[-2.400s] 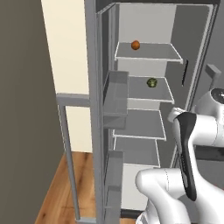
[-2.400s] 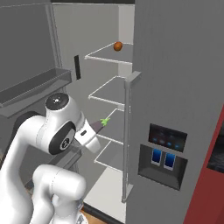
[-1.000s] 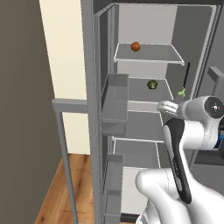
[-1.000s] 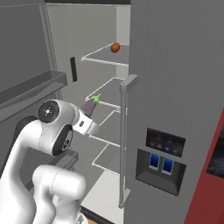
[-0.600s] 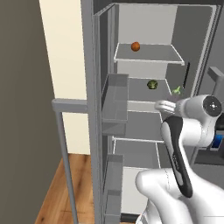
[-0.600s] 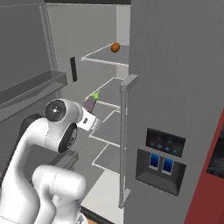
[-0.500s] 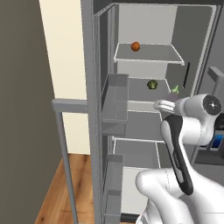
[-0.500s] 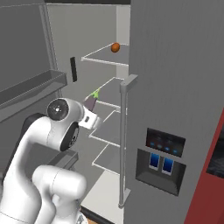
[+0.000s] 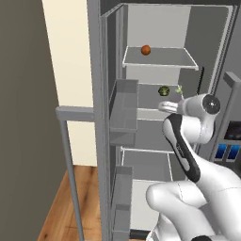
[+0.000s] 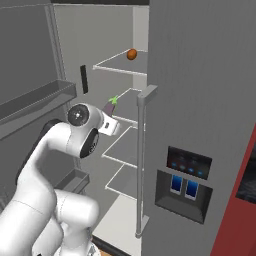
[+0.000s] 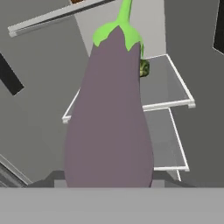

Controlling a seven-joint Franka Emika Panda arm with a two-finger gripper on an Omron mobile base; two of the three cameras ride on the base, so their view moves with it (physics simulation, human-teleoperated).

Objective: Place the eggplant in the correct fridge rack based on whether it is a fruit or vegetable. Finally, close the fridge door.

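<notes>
One fridge door (image 9: 94, 141) stands wide open at left, its inner bins facing the shelves. Orange fruit (image 9: 146, 49) sits on the topmost shelf; round green vegetable (image 9: 164, 91) sits toward the back edge of the fridge rack (image 11: 168, 94) below. Gripper (image 10: 111, 117) carries the eggplant (image 11: 111, 113), stem tip forward, just short of that rack's front edge. Finger tips hidden behind the fruit; likely clamped on its broad base. Judged smooth, firm-skinned, lightish, bruisable; thick lower body grips best, not the stem.
</notes>
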